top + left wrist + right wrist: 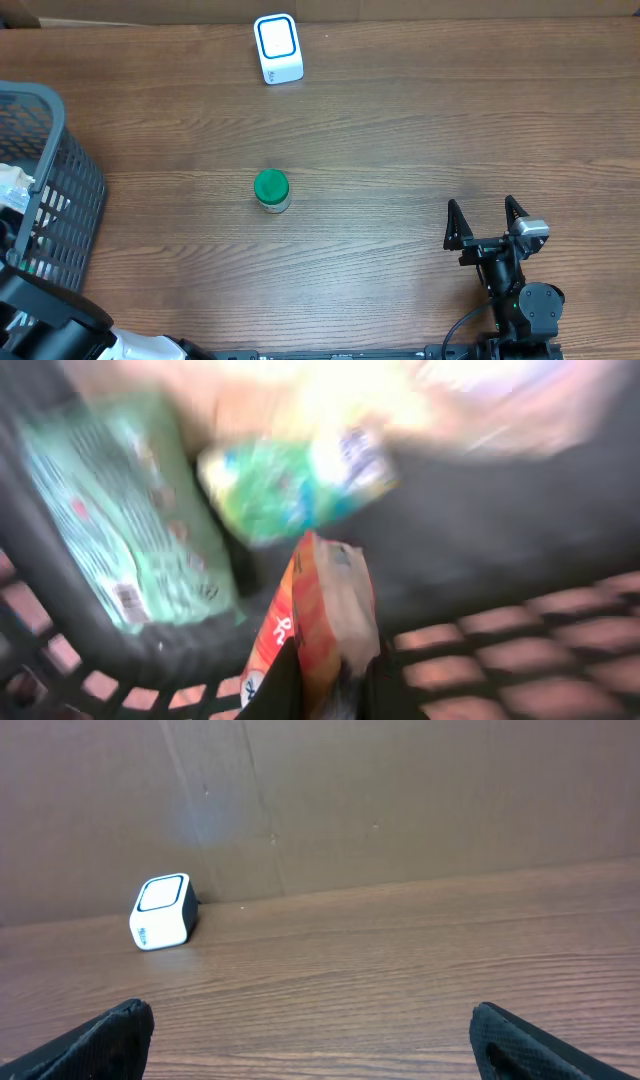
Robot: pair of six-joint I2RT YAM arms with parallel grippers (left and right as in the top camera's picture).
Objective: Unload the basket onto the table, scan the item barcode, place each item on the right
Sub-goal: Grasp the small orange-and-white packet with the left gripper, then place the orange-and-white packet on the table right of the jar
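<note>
In the left wrist view my left gripper (330, 695) is down inside the dark basket (60, 630), shut on the edge of an orange-and-white packet (322, 605) that stands upright between its jaws. The view is blurred. The white barcode scanner (277, 47) with a blue-rimmed window stands at the far middle of the table, and it also shows in the right wrist view as the scanner (162, 910). My right gripper (482, 206) rests open at the near right with nothing in it; its jaws stand wide apart over bare wood around the right gripper's midpoint (310, 1020).
The grey mesh basket (70, 190) sits at the table's left edge, with my left arm (45, 315) reaching into it. Inside lie a green packet (130, 520) and a green-blue wrapped item (290, 480). A green-lidded jar (271, 190) stands mid-table. A cardboard wall (400, 800) backs the table.
</note>
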